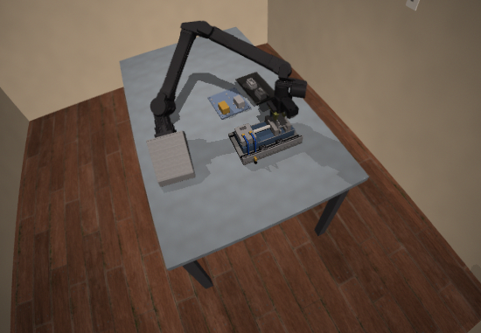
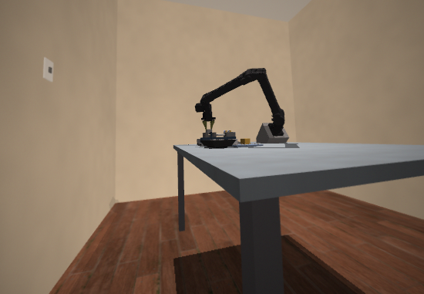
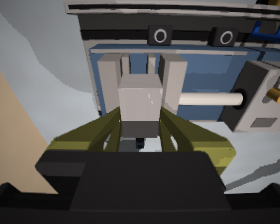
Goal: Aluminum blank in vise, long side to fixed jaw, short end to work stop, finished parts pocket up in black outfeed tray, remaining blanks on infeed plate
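Note:
My gripper (image 1: 276, 116) (image 2: 208, 129) (image 3: 140, 111) is shut on a plain gray blank (image 3: 140, 97), over the open vise. In the wrist view the blank is between the fixed jaw (image 3: 108, 85) and the moving jaw (image 3: 175, 80). Two low bars (image 3: 126, 61) (image 3: 151, 61) show beyond it; its contact with them and the work stop is hidden. A brass blank (image 1: 224, 107) (image 2: 245, 141) and a gray blank (image 1: 239, 101) lie on the blue infeed plate (image 1: 214, 100). Two gray parts (image 1: 251, 82) (image 1: 261, 93) lie in the black outfeed tray (image 1: 243, 85); one pocket faces up, the other is unclear.
The hosed block (image 1: 244, 133) (image 3: 257, 97) stands at the vise's other end, joined to the moving jaw by a pale rod (image 3: 212, 98). A rail (image 1: 275, 149) runs along the vise's side. A large gray box (image 1: 170, 158) stands by the arm's base.

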